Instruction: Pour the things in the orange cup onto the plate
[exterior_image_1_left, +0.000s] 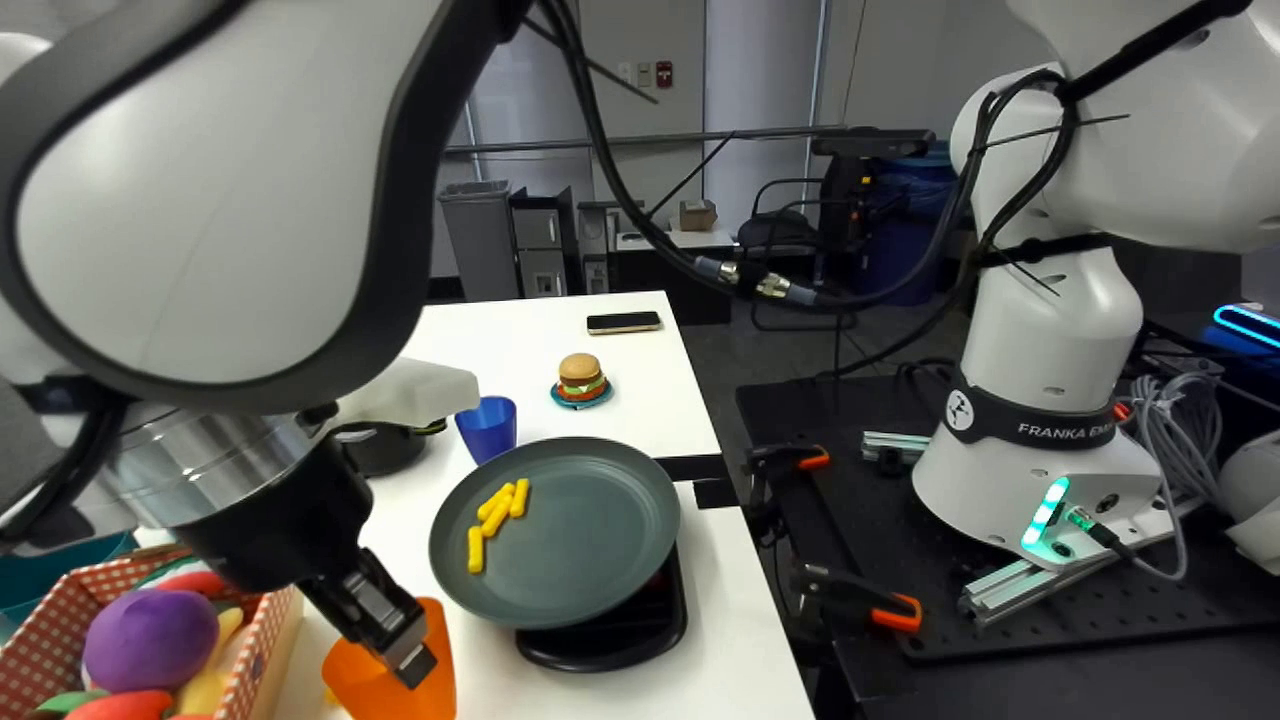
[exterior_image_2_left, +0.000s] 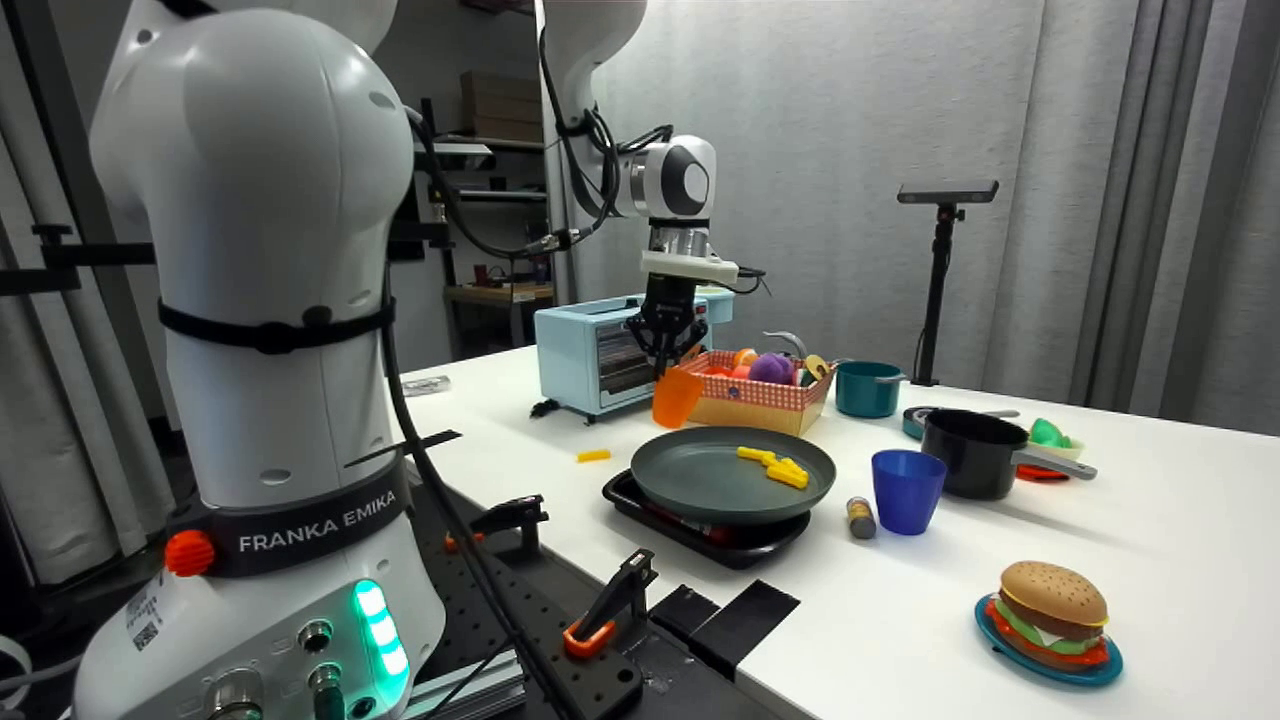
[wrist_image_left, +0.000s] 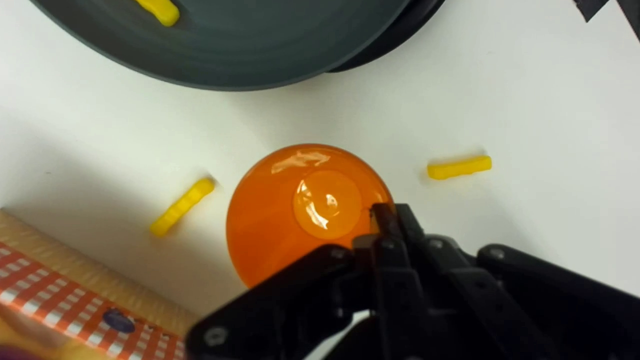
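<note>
The orange cup (exterior_image_2_left: 677, 400) is a tapered tumbler, leaning slightly in an exterior view. It also shows in the wrist view (wrist_image_left: 265, 220), mouth toward the camera, with nothing inside. My gripper (wrist_image_left: 392, 210) is shut on its rim, one finger inside and one outside. I cannot tell whether the base touches the table. The dark grey-green plate (exterior_image_1_left: 590, 530) is beside the cup. Several yellow sticks (exterior_image_1_left: 495, 510) lie on it near one side. Two more yellow sticks lie on the table either side of the cup, one here (wrist_image_left: 182, 207) and one here (wrist_image_left: 459, 167).
The plate rests on a black stand (exterior_image_2_left: 740, 545). A red-checked basket (exterior_image_2_left: 760, 400) of toy food stands close to the cup. A light blue toaster oven (exterior_image_2_left: 570, 360) is behind. A blue cup (exterior_image_2_left: 907, 495), black pot (exterior_image_2_left: 968, 465) and toy burger (exterior_image_2_left: 1050, 610) stand further along.
</note>
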